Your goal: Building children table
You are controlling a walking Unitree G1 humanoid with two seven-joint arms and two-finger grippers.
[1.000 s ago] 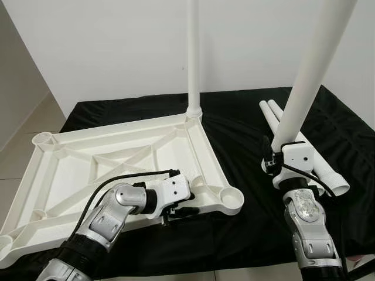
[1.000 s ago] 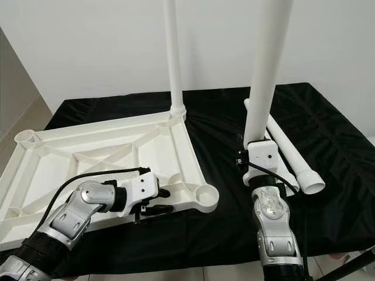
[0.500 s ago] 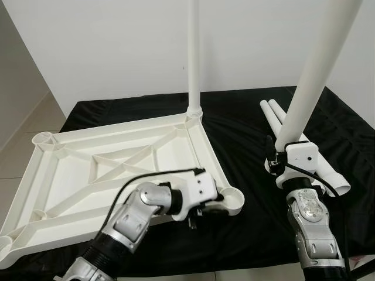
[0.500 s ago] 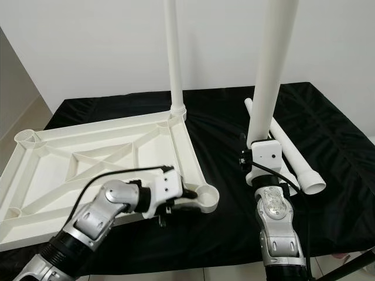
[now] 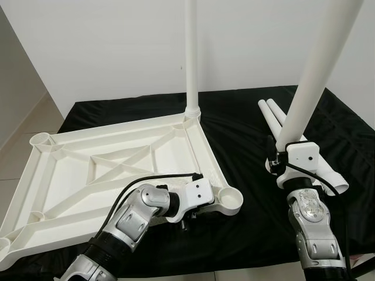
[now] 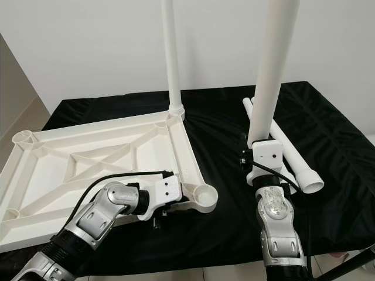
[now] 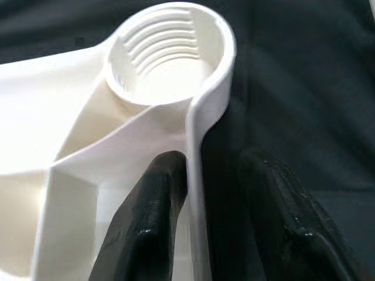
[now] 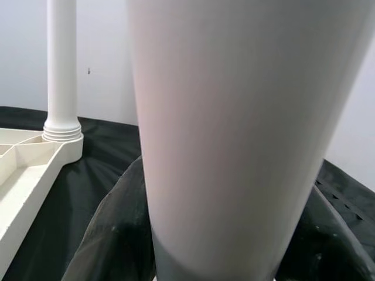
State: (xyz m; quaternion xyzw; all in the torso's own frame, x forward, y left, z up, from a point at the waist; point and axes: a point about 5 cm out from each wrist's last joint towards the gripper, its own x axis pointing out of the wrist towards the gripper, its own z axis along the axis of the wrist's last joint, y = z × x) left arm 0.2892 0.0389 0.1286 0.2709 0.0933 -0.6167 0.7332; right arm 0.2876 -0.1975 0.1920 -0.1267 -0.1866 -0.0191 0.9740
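Note:
The white plastic tabletop (image 5: 117,170) lies upside down on a black cloth. One white leg (image 5: 191,58) stands screwed into its far right corner. My left gripper (image 5: 192,214) is at the near right corner, just short of the empty threaded socket (image 7: 167,52). It is open and straddles the rim wall (image 7: 196,134), with one finger (image 7: 149,222) inside against the wall and the other outside. My right gripper (image 5: 291,157) is shut on a second white leg (image 5: 316,70), held upright and slightly tilted over the cloth to the right of the tabletop.
Two more white legs (image 5: 275,114) lie side by side on the cloth behind my right gripper. The black cloth (image 5: 240,134) between the tabletop and the right arm is bare. A white wall stands behind the table. Floor shows at the left.
My left gripper has moved right along the tabletop's near edge to the near right corner and now straddles the rim. The right gripper and its leg have barely shifted.

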